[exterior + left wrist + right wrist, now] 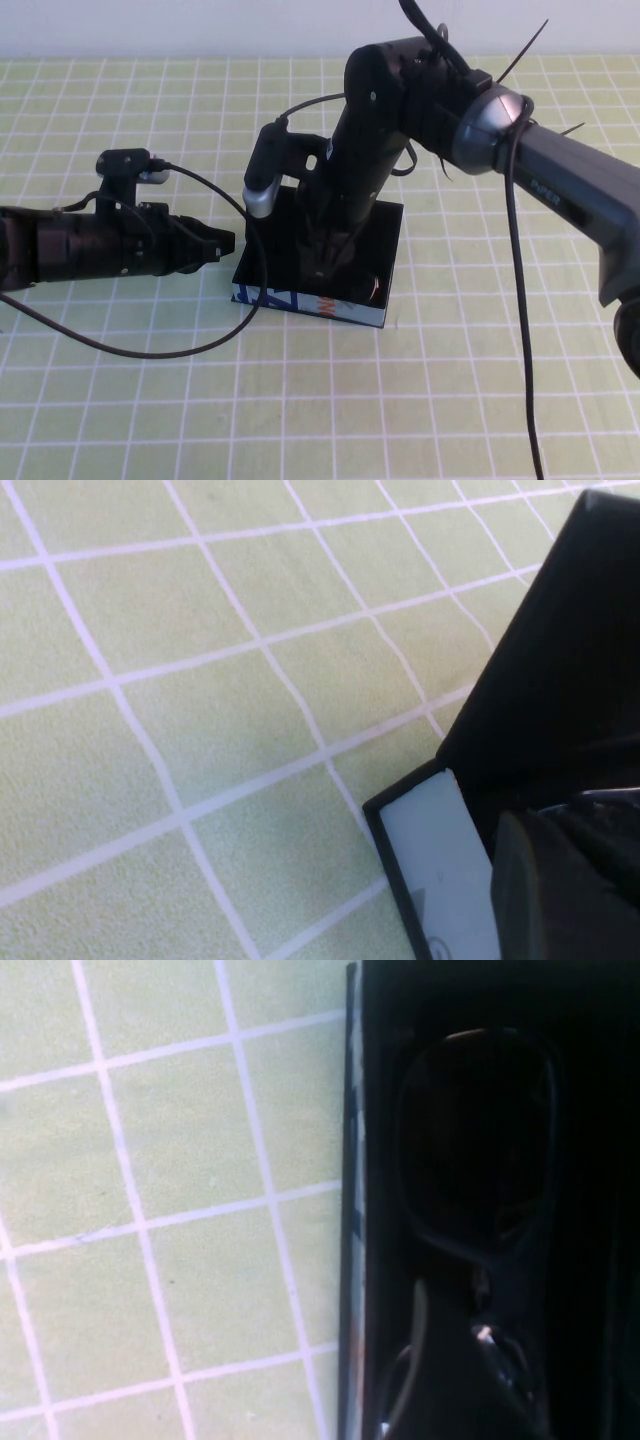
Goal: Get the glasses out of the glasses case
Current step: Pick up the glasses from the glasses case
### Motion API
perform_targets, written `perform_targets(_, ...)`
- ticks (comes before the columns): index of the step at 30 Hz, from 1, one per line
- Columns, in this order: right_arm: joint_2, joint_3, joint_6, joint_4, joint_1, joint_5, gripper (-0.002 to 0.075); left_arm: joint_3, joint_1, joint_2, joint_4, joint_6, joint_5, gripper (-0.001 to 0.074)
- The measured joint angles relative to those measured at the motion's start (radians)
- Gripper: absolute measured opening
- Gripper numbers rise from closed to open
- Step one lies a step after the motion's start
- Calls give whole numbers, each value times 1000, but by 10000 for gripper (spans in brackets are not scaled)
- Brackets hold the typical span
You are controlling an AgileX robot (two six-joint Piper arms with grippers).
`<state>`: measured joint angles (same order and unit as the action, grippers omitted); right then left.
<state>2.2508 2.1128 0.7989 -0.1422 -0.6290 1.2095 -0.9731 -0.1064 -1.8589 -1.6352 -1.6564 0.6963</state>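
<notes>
The glasses case [300, 301] lies open at the middle of the table, black inside, its pale printed front side facing me. The black glasses [373, 288] lie inside it, and one lens shows at the case's right end. My right gripper [328, 268] reaches down into the case over the glasses. In the right wrist view a dark lens of the glasses [475, 1140] and the bridge show inside the case's wall [352, 1210], with the right gripper [450, 1380] right at the bridge. My left gripper [222, 243] is at the case's left end. In the left wrist view the left gripper [560, 890] is beside the case's pale end [435, 870].
A green cloth with a white grid [150, 400] covers the table. The right arm's black cable [520, 330] hangs down at the right. The left arm's cable [170, 350] loops over the cloth in front of the case.
</notes>
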Motion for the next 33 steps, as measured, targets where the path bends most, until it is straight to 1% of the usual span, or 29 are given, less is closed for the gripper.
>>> perform_targets(13, 45, 0, 0, 7, 0, -44, 329, 0, 0, 0, 2, 0, 1, -4)
perform_targets(33, 62, 10, 18, 23, 0, -44, 329, 0, 0, 0, 4, 0, 6, -4)
